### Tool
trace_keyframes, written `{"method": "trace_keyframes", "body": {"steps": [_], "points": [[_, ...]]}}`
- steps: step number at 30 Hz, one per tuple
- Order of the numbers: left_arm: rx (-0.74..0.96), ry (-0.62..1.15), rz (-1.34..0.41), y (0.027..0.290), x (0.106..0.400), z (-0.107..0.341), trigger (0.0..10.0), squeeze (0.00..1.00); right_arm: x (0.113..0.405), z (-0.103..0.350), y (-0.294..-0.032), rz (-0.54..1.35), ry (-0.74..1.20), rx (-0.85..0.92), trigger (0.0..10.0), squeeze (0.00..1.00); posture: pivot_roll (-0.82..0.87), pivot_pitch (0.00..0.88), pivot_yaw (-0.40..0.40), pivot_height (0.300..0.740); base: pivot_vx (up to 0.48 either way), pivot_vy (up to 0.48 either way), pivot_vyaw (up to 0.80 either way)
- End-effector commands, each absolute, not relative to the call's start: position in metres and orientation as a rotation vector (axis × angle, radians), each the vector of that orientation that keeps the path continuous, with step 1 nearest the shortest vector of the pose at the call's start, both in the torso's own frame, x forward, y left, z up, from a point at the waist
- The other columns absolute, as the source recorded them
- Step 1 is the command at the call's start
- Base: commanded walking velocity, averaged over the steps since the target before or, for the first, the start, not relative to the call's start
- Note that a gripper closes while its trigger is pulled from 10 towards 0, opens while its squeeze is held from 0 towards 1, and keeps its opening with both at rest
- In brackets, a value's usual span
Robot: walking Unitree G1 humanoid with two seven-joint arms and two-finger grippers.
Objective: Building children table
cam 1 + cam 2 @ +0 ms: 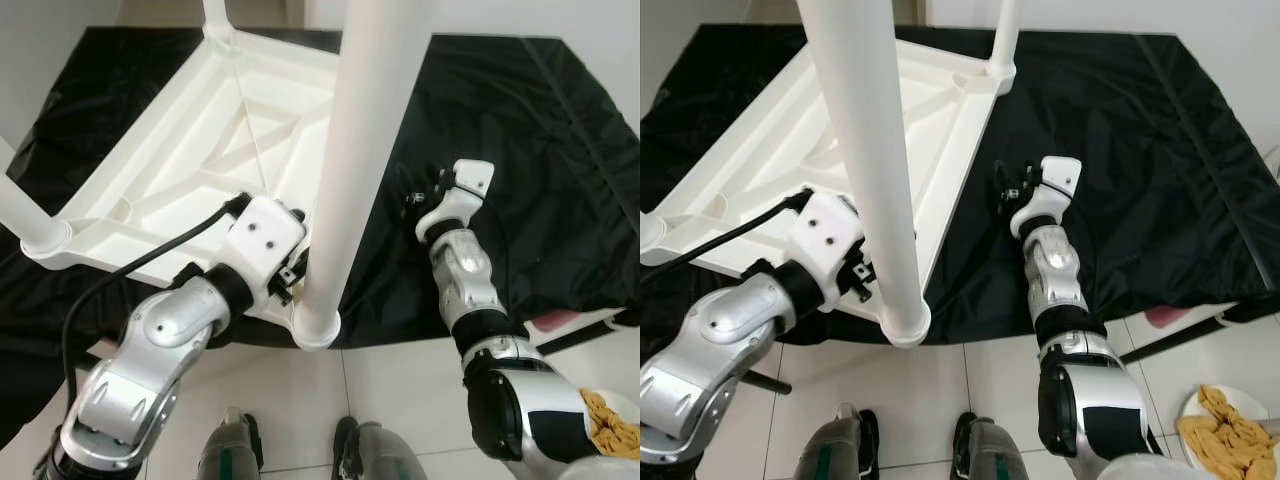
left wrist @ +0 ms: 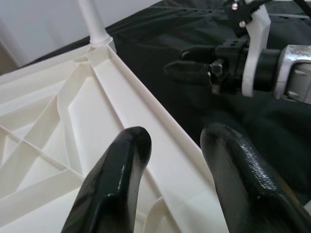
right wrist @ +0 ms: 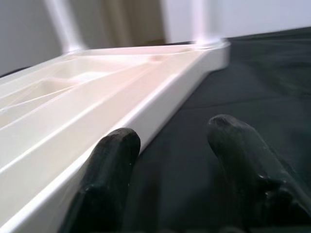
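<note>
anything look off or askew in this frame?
Nothing damaged or spilled. The white plastic table top lies upside down on the black sheet, white legs standing up, as expected mid-assembly. Left gripper and right gripper are both open, holding nothing.

Both arms are built of rounded silver shells joined by black rings. The left arm (image 1: pixel 150 360) ends in a white boxy wrist block (image 1: pixel 262 235) marked with two dark screw dots, and a black cable (image 1: pixel 130 275) loops from it back along the forearm. The right arm (image 1: pixel 1060 300) carries a smaller white wrist block (image 1: pixel 1055 180) with black hardware at its 9 o'clock side. Each claw has two glossy, rounded black fingers (image 2: pixel 116 184). Both feet (image 1: pixel 232 450) are grey, with green markings on the left one.
</note>
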State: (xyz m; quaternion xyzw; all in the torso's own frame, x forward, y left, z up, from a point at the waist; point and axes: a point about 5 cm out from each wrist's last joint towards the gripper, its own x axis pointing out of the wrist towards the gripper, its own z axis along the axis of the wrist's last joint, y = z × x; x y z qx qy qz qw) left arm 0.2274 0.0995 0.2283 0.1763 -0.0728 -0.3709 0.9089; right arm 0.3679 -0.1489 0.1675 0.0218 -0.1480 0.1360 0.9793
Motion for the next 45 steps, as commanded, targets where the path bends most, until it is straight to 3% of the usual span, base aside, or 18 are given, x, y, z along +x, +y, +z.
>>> {"method": "trace_keyframes", "body": {"steps": [1, 2, 18, 25, 45], "points": [[0.382, -0.165, -0.775, 0.109, 0.223, 0.230, 10.0, 0.00, 0.357, 0.163, -0.144, 0.375, -0.303, 0.033, 10.0, 0.00, 0.11, 0.166, 0.000, 0.740, 0.000, 0.000, 0.00], [0.393, -0.165, -0.753, 0.123, 0.223, 0.231, 10.0, 0.00, 0.339, 0.160, -0.144, 0.502, -0.306, 0.012, 10.0, 0.00, 0.11, 0.165, 0.001, 0.740, 0.000, 0.000, 0.00], [0.419, -0.141, -0.793, 0.133, 0.216, 0.226, 10.0, 0.00, 0.285, 0.175, -0.174, 0.797, -0.298, -0.108, 10.0, 0.00, 0.11, 0.153, 0.000, 0.740, 0.000, 0.000, 0.00], [0.460, -0.108, -0.818, 0.141, 0.215, 0.222, 10.0, 0.00, 0.249, 0.177, -0.175, 1.118, -0.156, -0.133, 10.0, 0.00, 0.12, 0.150, 0.007, 0.740, 0.000, 0.000, 0.00], [0.482, -0.059, -0.834, 0.146, 0.210, 0.212, 10.0, 0.00, 0.237, 0.185, -0.141, 1.427, -0.086, -0.136, 10.0, 0.00, 0.15, 0.125, -0.024, 0.740, 0.000, 0.000, 0.00]]}}
